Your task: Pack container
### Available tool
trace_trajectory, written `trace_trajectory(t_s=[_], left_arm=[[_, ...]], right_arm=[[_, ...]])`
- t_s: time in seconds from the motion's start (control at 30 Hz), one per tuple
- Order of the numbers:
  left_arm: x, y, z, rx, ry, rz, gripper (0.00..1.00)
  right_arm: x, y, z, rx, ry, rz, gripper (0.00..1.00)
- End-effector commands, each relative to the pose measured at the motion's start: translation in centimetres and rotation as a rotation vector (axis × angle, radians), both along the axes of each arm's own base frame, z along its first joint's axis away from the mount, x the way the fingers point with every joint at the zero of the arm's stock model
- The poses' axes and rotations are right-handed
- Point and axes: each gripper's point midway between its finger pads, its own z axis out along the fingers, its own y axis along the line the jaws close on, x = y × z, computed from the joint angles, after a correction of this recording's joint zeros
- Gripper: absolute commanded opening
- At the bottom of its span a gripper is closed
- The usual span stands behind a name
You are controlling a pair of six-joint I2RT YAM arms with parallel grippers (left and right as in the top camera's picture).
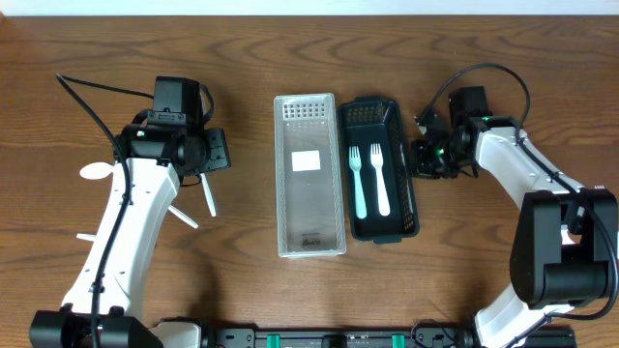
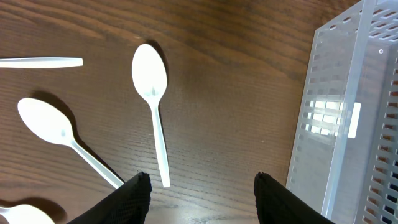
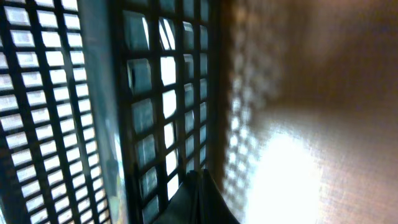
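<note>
The table (image 1: pixel 242 58) is carrying everything. The clear container (image 1: pixel 309 217) is sitting in the middle with no cutlery in it yet. The black basket (image 1: pixel 407 193) is lying just beside it on the right, holding a teal fork (image 1: pixel 358 184) and a white fork (image 1: pixel 379 184). The loose white spoons are all lying out on the left.

The left gripper (image 2: pixel 201 182) is hovering over them with its jaws part open and nothing between them. The closest spoon (image 2: pixel 151 78) is lying off to the jaws' left side, with its handle end on the table well below the left finger (image 2: pixel 138 196). My worry is that closing from here is going to shut on air high above that thin handle rather than pinch it. A second spoon (image 2: pixel 43 121) is lying close enough that it might get dragged along in a lower grasp.

The right gripper (image 3: pixel 199 190) is looking clenched on nothing, with its tip parked right against the basket's mesh wall. Any sideways drift is probably going to snag a hole or shove the basket into the container.
</note>
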Motion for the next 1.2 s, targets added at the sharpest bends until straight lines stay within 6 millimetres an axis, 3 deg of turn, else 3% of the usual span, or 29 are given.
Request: trace_trajectory(t_s=[0.0,0.4,0.77,0.87,1.0,1.07,1.17], left_arm=[[0.5,0.1,0.7,0.007,-0.020,0.007,0.56],[0.5,0.1,0.6,0.007,-0.019,0.007,0.56],[0.5,0.1,0.6,0.007,-0.019,0.007,0.56],[0.5,0.1,0.6,0.007,-0.019,0.007,0.56],[0.5,0.1,0.6,0.007,-0.019,0.007,0.56],[0.5,0.1,0.6,0.007,-0.019,0.007,0.56],[0.5,0.1,0.6,0.008,-0.019,0.006,0.56]], right_arm=[[-0.9,0.6,0.0,0.022,0.054,-0.010,0.01],[-2.2,1.6,0.5,0.089,0.114,-0.002,0.01],[-1.9,1.8,0.7,0.105,0.096,0.000,0.01],[-0.9,0.0,-0.3,-0.007,0.074,-0.058,0.01],[0.9,-4.5,-1.3,-0.206,0.058,-0.237,0.02],[1.9,-6.9,-1.0,-0.280,0.047,-0.329,0.04],[3.4,-11.3,0.9,-0.353,0.044,-0.488,0.09]])
